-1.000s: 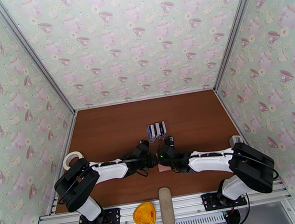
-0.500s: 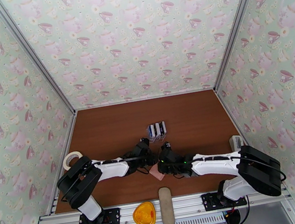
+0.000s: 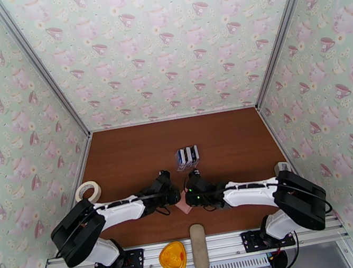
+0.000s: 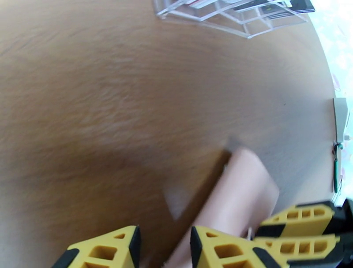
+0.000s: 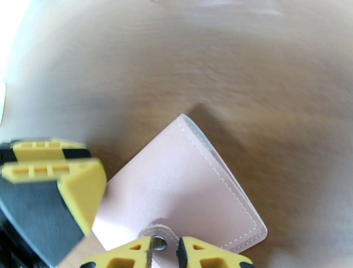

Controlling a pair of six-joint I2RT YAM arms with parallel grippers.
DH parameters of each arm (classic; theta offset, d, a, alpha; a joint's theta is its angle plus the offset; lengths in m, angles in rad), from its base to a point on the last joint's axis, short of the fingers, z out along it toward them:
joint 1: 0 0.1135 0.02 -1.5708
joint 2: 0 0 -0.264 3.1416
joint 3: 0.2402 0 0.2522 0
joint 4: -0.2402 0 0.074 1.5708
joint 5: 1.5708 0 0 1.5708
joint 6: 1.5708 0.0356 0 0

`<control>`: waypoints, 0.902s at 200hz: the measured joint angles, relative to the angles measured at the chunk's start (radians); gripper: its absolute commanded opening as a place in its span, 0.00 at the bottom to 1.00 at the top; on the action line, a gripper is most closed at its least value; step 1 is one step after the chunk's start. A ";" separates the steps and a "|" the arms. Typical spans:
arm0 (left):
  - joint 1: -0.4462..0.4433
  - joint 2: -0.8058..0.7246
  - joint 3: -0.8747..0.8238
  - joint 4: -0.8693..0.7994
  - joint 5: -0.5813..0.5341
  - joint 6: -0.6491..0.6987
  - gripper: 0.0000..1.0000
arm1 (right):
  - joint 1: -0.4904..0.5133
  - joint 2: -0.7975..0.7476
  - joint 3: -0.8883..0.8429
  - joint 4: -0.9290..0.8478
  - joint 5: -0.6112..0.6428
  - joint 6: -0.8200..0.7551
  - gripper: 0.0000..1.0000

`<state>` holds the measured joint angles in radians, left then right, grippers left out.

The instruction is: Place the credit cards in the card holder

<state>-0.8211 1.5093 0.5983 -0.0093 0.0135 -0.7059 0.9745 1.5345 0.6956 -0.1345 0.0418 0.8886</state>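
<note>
The pale pink card holder [image 3: 184, 208] lies closed on the brown table between both grippers, one corner lifted. In the right wrist view its snap tab sits pinched between the tips of my right gripper [image 5: 163, 247], above the holder's stitched cover [image 5: 185, 185]. My left gripper [image 4: 164, 236] has its jaws partly apart, and the holder [image 4: 240, 189] rests against the inner side of one finger. From above, the left gripper [image 3: 175, 196] and right gripper [image 3: 189, 199] almost touch. The credit cards [image 3: 187, 155] stand striped dark and light in a clear rack [image 4: 229, 17] just beyond.
A tape roll [image 3: 87, 191] lies at the table's left edge. A small white item [image 3: 282, 167] sits at the right edge. On the front rail rest a yellow triangular object [image 3: 173, 257] and a long beige case [image 3: 198, 246].
Both grippers and the card holder have shifted left and a little nearer. The right jaws have narrowed onto the snap tab. The left arm has drawn back.
</note>
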 measured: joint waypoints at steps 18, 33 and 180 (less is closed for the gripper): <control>0.000 -0.009 -0.011 -0.010 -0.004 0.000 0.38 | -0.015 0.023 0.022 0.002 -0.013 -0.032 0.23; 0.000 -0.010 -0.016 -0.004 -0.004 -0.001 0.38 | -0.034 0.037 0.038 0.000 -0.024 -0.062 0.23; 0.000 -0.012 -0.036 0.048 0.000 -0.028 0.42 | -0.100 -0.174 0.036 -0.165 -0.001 -0.156 0.54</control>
<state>-0.8215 1.4971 0.5625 0.0387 0.0139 -0.7341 0.8742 1.3602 0.7319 -0.2996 0.0410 0.7322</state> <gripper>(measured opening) 0.417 0.528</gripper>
